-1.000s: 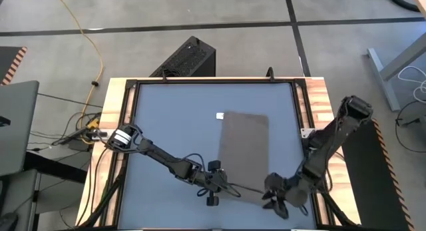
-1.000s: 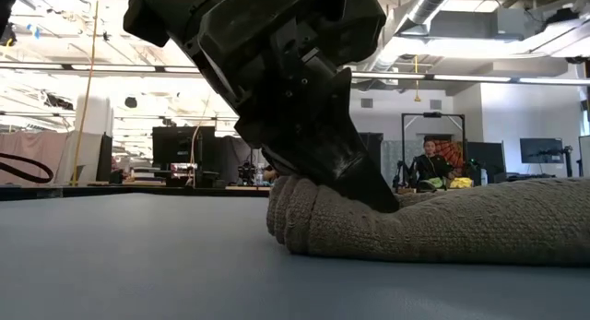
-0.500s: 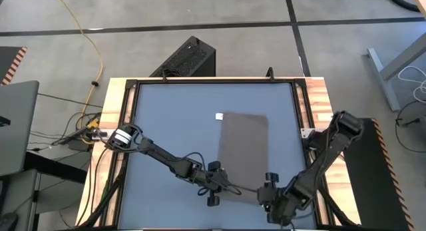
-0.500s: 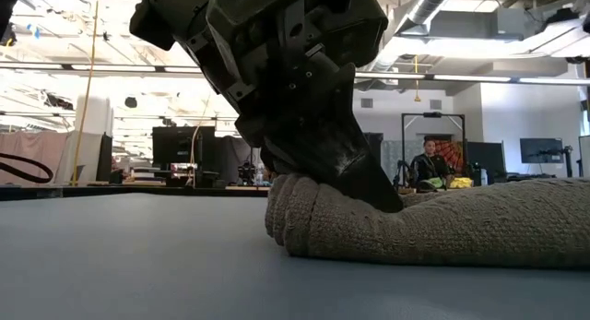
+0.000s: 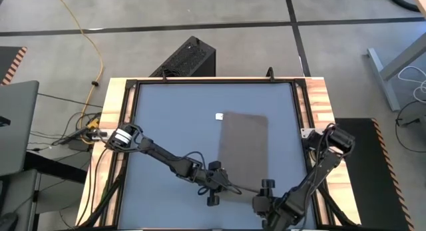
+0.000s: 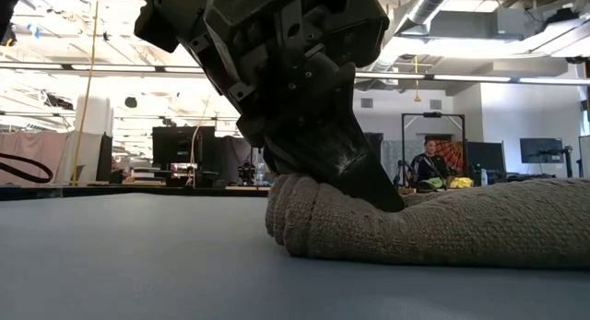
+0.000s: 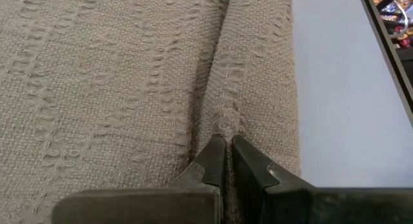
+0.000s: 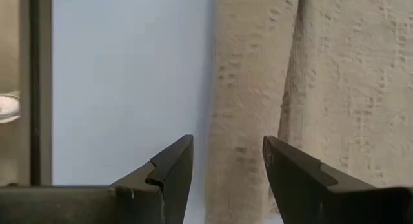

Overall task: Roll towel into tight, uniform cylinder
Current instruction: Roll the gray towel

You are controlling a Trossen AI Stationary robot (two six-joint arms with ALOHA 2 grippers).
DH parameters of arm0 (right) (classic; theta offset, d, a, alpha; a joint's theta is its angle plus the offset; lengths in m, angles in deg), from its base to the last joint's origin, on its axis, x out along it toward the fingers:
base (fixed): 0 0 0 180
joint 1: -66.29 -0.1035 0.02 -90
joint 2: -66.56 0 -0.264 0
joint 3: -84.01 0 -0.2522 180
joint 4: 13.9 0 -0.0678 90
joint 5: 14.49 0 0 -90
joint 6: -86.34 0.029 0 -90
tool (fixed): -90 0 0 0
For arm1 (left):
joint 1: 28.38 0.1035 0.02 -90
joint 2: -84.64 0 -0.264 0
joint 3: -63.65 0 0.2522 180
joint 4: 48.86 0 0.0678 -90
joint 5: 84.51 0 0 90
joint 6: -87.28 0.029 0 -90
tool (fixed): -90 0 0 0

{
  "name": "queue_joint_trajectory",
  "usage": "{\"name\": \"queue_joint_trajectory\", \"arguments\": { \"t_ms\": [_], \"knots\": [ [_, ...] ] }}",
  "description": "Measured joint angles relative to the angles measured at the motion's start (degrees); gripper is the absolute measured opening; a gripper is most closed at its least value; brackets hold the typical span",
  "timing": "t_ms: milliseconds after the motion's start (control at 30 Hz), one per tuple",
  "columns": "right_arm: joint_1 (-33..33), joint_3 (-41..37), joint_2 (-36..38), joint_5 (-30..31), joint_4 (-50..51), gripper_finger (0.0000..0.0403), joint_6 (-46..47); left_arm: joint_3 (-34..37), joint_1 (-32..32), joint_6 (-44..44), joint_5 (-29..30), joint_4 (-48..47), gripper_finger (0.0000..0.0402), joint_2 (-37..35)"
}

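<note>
The taupe towel (image 5: pixel 243 148) lies flat on the blue-grey table, its white tag (image 5: pixel 219 116) at the far left corner. Its near edge is turned over into a low roll (image 6: pixel 318 223), which also shows in the left wrist view (image 7: pixel 261 82). My left gripper (image 5: pixel 217 184) is at the roll's left end, shut on the cloth. My right gripper (image 8: pixel 222 161) is open at the roll's right end (image 8: pixel 248 88). One finger stands over the bare table and the other over the towel, and no touch shows. My left gripper pinches a small pucker of cloth (image 7: pixel 226 124) between its two fingertips, at the crease where the roll meets the flat towel, near the roll's left end. The fingers (image 6: pixel 373 186) slant down onto it from above. The roll rests on the table.
The table's black frame and wooden rim (image 5: pixel 120 124) run around the top. A rail of the frame (image 8: pixel 39 82) shows beside my right gripper. Bare tabletop (image 5: pixel 173 124) lies left of the towel. A person (image 6: pixel 430 163) sits far off in the room behind.
My right gripper has come down and turned at the towel's near right corner, and its arm has folded lower. My left gripper and the roll have kept still.
</note>
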Motion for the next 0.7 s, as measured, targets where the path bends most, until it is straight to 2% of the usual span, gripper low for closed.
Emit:
{"name": "queue_joint_trajectory", "arguments": {
  "t_ms": [400, 600, 700],
  "knots": [
    [-0.2, 0.0, -5.3, 1.4, -1.1, 0.0211, 0.3, 0.0, 0.0, 1.4, -2.1, -0.3, 0.0005, 0.0],
    [1.4, 0.0, -6.6, 1.1, 2.0, 0.0211, -1.1, 0.0, -0.1, 3.2, -7.9, -0.2, 0.0005, 0.0],
    [2.0, 0.0, -6.9, 0.8, 2.1, 0.0211, -2.5, 0.0, -0.1, 3.3, -8.4, -0.3, 0.0006, 0.0]
  ]
}}
